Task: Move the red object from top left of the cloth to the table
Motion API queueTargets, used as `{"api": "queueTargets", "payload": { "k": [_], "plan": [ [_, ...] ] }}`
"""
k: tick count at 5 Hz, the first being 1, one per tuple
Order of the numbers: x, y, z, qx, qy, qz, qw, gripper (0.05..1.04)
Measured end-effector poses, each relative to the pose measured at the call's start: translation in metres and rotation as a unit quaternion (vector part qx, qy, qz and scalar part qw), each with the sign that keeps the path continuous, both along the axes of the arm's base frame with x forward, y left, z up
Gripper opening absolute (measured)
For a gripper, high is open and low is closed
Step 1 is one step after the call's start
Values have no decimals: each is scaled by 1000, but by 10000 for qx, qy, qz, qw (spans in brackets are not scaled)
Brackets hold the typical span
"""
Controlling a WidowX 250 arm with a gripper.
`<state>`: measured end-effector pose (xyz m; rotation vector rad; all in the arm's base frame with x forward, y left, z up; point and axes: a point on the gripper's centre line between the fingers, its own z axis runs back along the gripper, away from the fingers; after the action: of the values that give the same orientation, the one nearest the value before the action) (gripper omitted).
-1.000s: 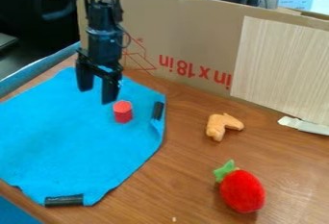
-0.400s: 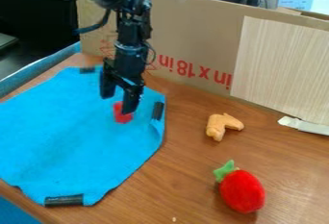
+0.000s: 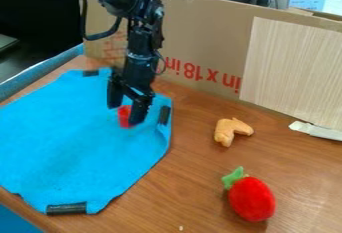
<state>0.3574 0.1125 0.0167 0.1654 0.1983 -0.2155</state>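
Red object point(image 3: 123, 117) on blue cloth point(image 3: 73, 137), black hand point(image 3: 125, 113) open, one finger point(image 3: 139, 111) partly in front of the object

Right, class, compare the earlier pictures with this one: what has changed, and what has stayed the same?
The end effector has moved to the right and lower in the view, down to the red object; one finger now partly hides it. No grasp shows: the fingers are apart. The red object, blue cloth, orange piece and strawberry toy stayed put.
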Motion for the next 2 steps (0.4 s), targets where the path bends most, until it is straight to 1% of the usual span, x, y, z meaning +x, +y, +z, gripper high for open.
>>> {"api": "queueTargets", "payload": {
  "k": [1,2],
  "plan": [
    [1,-1,-7,40,110,55,9999,1000],
    [4,-1,-12,200,193,110,9996,946]
  ]
}}
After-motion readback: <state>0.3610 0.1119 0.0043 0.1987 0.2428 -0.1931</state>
